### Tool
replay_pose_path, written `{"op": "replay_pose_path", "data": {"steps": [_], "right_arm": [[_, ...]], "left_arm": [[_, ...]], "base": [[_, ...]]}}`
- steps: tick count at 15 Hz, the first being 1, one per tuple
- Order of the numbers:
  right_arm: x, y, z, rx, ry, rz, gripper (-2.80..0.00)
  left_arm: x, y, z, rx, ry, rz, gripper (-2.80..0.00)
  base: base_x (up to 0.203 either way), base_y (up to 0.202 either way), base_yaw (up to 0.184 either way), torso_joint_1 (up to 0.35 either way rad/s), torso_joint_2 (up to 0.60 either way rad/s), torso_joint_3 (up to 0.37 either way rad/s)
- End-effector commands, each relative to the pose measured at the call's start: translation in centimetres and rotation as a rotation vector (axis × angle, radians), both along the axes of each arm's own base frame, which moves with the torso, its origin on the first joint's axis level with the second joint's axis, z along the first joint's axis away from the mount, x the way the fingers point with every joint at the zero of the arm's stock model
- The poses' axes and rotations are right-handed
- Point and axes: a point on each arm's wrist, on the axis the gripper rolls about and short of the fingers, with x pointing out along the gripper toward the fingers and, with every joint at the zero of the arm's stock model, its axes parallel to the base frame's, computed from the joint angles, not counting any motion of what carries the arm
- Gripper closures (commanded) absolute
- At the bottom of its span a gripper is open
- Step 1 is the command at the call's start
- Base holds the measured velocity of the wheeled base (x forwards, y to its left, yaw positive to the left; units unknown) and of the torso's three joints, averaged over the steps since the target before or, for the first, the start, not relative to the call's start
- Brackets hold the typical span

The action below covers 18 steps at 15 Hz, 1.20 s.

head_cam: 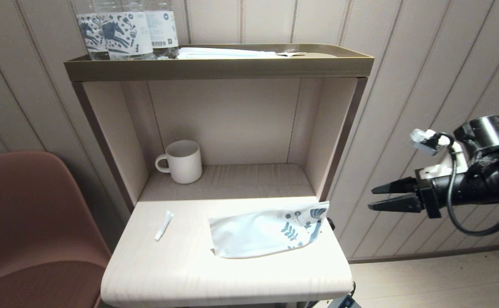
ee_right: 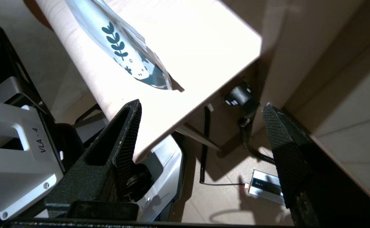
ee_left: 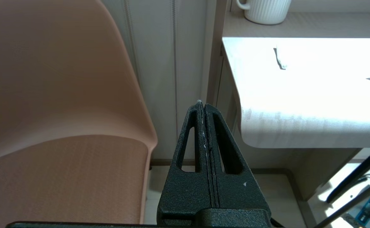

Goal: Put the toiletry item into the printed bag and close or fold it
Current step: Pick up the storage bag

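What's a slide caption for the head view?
Right gripper open beside the shelf; toiletry item and printed bag lie apart, untouched.

The toiletry item (head_cam: pixel 163 225) is a thin white stick of a packet, lying flat and slightly slanted on the pale surface, well apart from anything else. To its right lies the printed bag (head_cam: pixel 269 231), a flat white plastic pouch resting on its side, a little crumpled, tilted so its far end rises toward the right edge of the surface. That end carries the dark blue leaf and flower print, and its corner stops just short of the edge. The two lie well apart, neither touching the other
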Motion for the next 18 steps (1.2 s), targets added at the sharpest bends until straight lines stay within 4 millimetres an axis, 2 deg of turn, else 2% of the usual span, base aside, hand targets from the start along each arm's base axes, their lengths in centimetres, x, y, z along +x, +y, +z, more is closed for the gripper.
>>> {"op": "replay_pose_path", "data": {"steps": [1, 4, 7, 10, 13, 15, 18], "right_arm": [[1.4, 1.7, -1.9, 0.007, 0.043, 0.065, -2.8], [2.2, 3.9, -3.8, 0.006, 0.076, 0.14, -2.8], [2.6, 5.5, -4.5, 0.006, 0.093, 0.191, -2.8], [2.3, 7.8, -4.1, 0.0, 0.078, 0.26, -2.8], [3.4, 8.3, -3.4, -0.017, 0.039, 0.258, -2.8], [4.3, 9.4, -3.6, -0.056, 0.014, 0.26, -2.8], [4.5, 11.2, -4.1, -0.058, 0.005, 0.308, -2.8]], "left_arm": [[0.0, 0.0, 0.0, 0.0, 0.0, 0.001, 0.0], [0.0, 0.0, 0.0, -0.001, 0.0, 0.0, 0.0], [0.0, 0.0, 0.0, 0.0, 0.0, 0.0, 0.0], [0.0, 0.0, 0.0, -0.001, 0.0, 0.0, 0.0], [0.0, 0.0, 0.0, 0.0, 0.0, 0.001, 0.0], [0.0, 0.0, 0.0, 0.0, 0.0, 0.002, 0.0], [0.0, 0.0, 0.0, 0.0, 0.0, 0.002, 0.0]], "base": [[0.0, 0.0, 0.0, 0.0, 0.0, 0.0], [0.0, 0.0, 0.0, 0.0, 0.0, 0.0], [0.0, 0.0, 0.0, 0.0, 0.0, 0.0], [0.0, 0.0, 0.0, 0.0, 0.0, 0.0], [0.0, 0.0, 0.0, 0.0, 0.0, 0.0], [0.0, 0.0, 0.0, 0.0, 0.0, 0.0], [0.0, 0.0, 0.0, 0.0, 0.0, 0.0]]}}
